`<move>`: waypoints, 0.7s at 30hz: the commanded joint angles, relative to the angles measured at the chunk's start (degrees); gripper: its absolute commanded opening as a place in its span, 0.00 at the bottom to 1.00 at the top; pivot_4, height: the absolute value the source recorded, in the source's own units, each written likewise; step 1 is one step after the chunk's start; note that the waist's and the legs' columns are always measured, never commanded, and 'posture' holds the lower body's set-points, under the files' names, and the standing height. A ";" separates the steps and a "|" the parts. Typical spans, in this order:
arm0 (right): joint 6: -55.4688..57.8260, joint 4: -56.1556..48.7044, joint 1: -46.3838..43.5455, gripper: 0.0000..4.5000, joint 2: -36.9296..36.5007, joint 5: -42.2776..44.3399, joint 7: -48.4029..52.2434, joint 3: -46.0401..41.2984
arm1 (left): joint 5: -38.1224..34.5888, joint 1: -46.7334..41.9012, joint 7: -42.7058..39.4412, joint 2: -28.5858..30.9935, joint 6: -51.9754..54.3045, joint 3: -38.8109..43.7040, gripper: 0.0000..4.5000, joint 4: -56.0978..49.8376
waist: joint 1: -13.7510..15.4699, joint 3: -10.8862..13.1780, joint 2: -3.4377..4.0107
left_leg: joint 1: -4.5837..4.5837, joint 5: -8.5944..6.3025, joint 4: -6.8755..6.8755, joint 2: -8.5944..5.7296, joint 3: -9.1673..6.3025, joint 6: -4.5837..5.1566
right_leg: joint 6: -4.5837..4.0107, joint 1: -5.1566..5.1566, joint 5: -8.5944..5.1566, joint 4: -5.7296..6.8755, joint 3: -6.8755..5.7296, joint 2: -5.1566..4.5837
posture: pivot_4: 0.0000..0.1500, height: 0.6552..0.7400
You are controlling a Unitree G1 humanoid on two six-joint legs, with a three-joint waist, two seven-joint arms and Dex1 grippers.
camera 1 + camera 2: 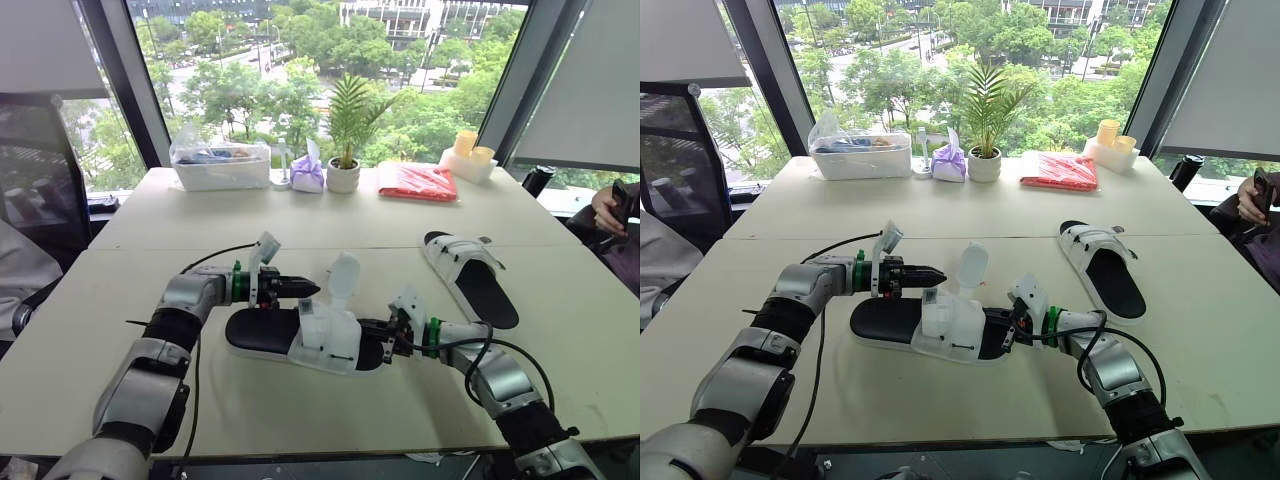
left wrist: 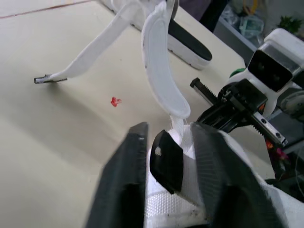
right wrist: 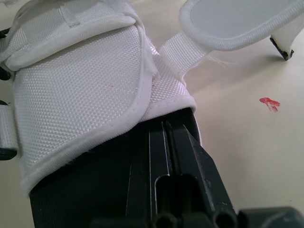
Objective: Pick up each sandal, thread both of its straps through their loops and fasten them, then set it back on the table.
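Working the near sandal [image 1: 262, 333] between both grippers: left gripper [image 1: 308, 288], narrowly parted, straddles a strap's black tip [image 2: 165, 161]; right gripper [image 1: 390, 339], closed, tucks under the upper [image 3: 85, 80]. One strap [image 1: 343, 278] stands unthreaded; the other sandal [image 1: 470, 275] waits beyond.

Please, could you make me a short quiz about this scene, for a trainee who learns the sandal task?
1. True or false: the far sandal lies on the table.
2. One white strap of the near sandal: A) lies fastened flat, B) stands up loose, C) hangs over the table edge.
3. Which is at the near sandal's strapped end: the left gripper or the right gripper?
Key: 1 true; 2 B; 3 right gripper.
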 commanded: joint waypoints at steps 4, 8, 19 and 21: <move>2.76 3.67 2.45 0.00 -0.61 -3.62 -1.88 1.60 | -3.69 -0.63 -2.35 1.38 4.74 3.85 0.02 -11.16 | -0.03 0.00 -0.01 | -0.01 0.00 0.00 0.00 0.00 0.00 | 0.00 0.00 0.00 0.00 0.00 0.00 | 1.00 1.00; 2.57 4.26 2.09 0.00 -0.34 -3.71 -1.88 1.76 | -5.76 -0.72 -1.74 1.52 8.05 5.43 0.02 -14.98 | -0.04 0.00 0.00 | 0.00 0.00 0.00 0.00 0.00 0.00 | 0.00 0.05 0.00 0.00 0.00 0.00 | 1.00 1.00; 3.01 3.75 2.25 0.00 -0.07 -3.73 -2.04 1.78 | 2.43 -5.34 0.94 -3.28 -5.12 4.15 0.02 3.57 | -0.01 0.00 -0.01 | 0.01 0.01 0.02 -0.01 0.00 0.01 | 0.07 0.08 0.03 0.00 -0.01 0.03 | 1.00 1.00; 3.20 3.31 2.51 0.00 -0.14 -3.69 -2.17 1.70 | 5.04 -6.55 0.34 -4.21 -8.76 3.18 0.02 9.73 | -0.01 0.01 -0.02 | -0.01 0.01 0.02 -0.01 0.00 0.01 | 0.13 0.07 0.07 0.00 -0.02 0.04 | 1.00 1.00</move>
